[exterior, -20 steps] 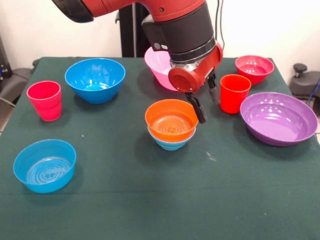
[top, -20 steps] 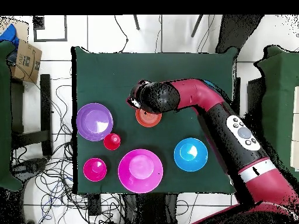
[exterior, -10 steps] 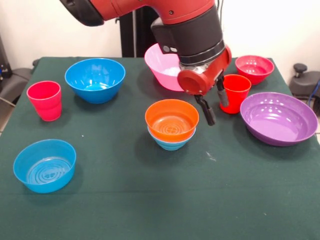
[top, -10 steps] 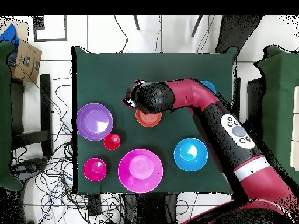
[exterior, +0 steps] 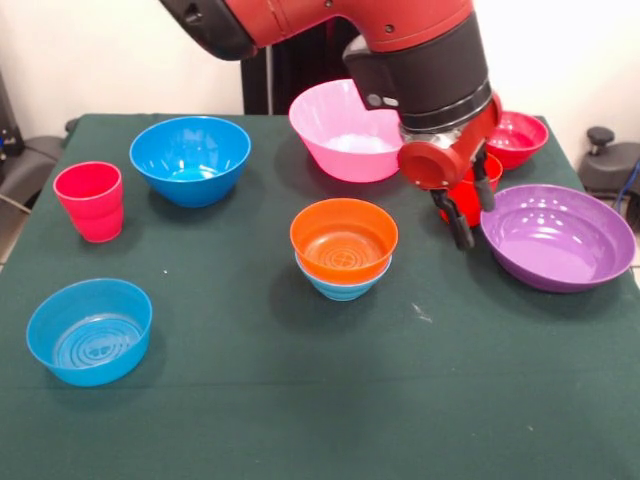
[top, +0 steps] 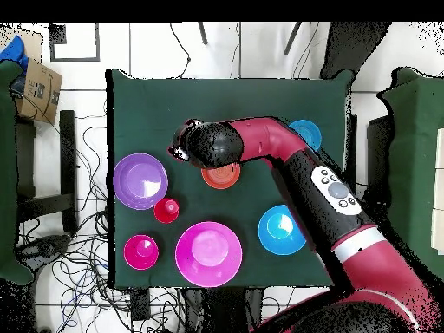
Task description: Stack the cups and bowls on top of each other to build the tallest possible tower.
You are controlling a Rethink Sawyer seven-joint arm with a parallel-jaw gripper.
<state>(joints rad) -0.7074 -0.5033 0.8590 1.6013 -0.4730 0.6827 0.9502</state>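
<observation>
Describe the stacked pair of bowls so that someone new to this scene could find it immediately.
Start at the green table and look near its middle, in front of the large pink bowl. There an orange bowl sits nested inside a light-blue bowl. It is the only place where one bowl rests in another; every other bowl and cup stands alone.

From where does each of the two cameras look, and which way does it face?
Front view: sits across the table, faces the robot; shows the red and black arm and the gripper before the orange-red cup.
Overhead view: sits above, looks straight down; shows the arm from the bottom right.
Both show the orange bowl and the purple bowl.
</observation>
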